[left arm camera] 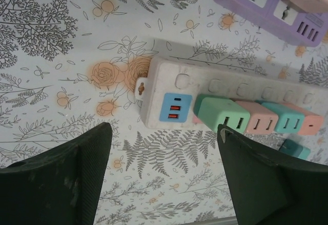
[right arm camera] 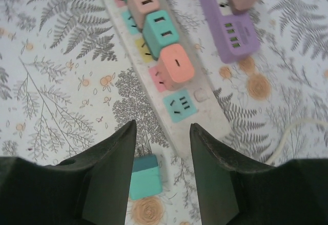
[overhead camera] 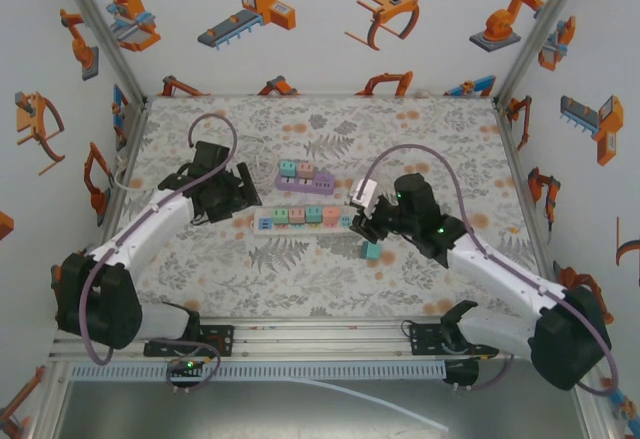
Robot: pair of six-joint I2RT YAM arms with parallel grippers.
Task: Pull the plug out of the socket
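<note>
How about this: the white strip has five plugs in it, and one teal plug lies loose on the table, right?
Four plugs, not five, sit in the white strip, per the left wrist view. One teal plug is loose on the table.

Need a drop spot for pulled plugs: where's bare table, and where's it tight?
Free: the near band of table between the white strip and the near edge, bar the loose teal plug; also the far band behind the purple strip. Crowded: the middle, where both strips lie close, with the left hand and right hand at the white strip's ends.
</note>
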